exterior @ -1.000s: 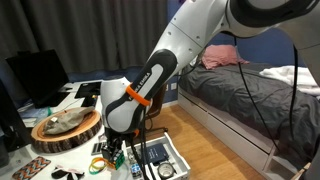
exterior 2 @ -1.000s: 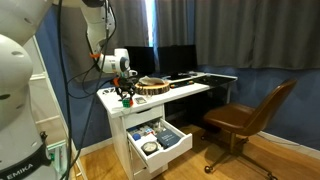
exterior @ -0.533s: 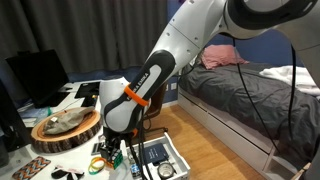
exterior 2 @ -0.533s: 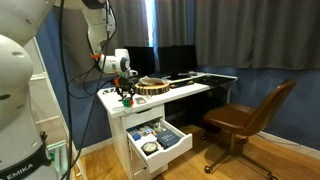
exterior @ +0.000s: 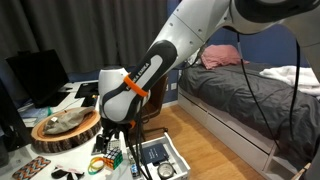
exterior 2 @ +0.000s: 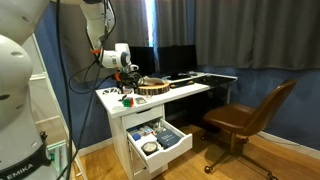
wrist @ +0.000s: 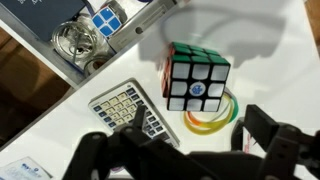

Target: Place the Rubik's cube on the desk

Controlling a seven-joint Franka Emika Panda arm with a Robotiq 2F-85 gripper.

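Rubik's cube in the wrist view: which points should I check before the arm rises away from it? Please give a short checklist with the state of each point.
1. Small Rubik's cube with green top face rests on the white desk top: ok.
2. Pincer is open, with both fingers apart from the cube: ok.
3. Cube sits flat, not propped on the yellow-green tape ring: cannot tell.
4. Cube stands inside the desk edge, not over the open drawer: ok.
5. Cube is not touching the grey calculator: cannot tell.
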